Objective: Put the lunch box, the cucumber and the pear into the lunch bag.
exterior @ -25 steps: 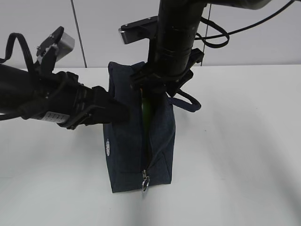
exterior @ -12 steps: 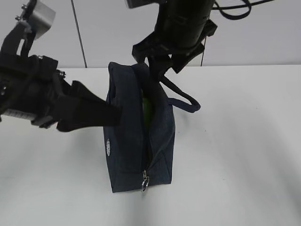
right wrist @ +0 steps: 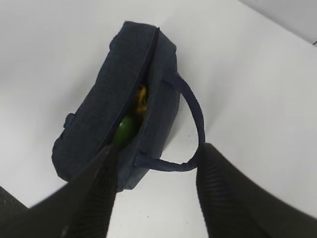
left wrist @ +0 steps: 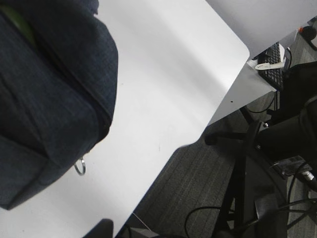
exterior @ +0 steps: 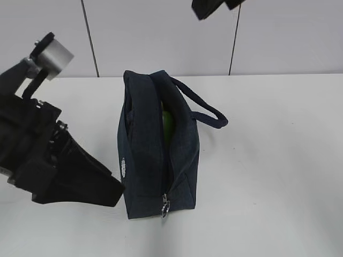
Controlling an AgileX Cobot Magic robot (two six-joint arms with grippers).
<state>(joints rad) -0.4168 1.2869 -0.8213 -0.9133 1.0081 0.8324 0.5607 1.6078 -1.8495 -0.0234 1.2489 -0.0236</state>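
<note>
The navy lunch bag (exterior: 158, 155) stands mid-table with its top zipper open and its handle (exterior: 206, 107) hanging to the right. Through the opening I see the green cucumber (right wrist: 126, 130) and the yellow pear (right wrist: 142, 99); a green patch (exterior: 167, 126) also shows in the exterior view. The lunch box is hidden. My right gripper (right wrist: 158, 148) is open and empty, high above the bag; only a piece of it (exterior: 211, 6) shows at the top of the exterior view. My left gripper (exterior: 102, 187) is a dark blur just left of the bag's front corner. The ring pull (left wrist: 80, 168) hangs at the bag's lower end.
In the left wrist view the white table's edge (left wrist: 198, 134) runs diagonally, with grey carpet (left wrist: 198, 188) and chair legs (left wrist: 242, 163) beyond it. A grey panelled wall (exterior: 161, 37) stands behind the table.
My right gripper has risen from the bag's opening almost out of the exterior view. My left arm has left the bag's left side and moved toward the front left.
</note>
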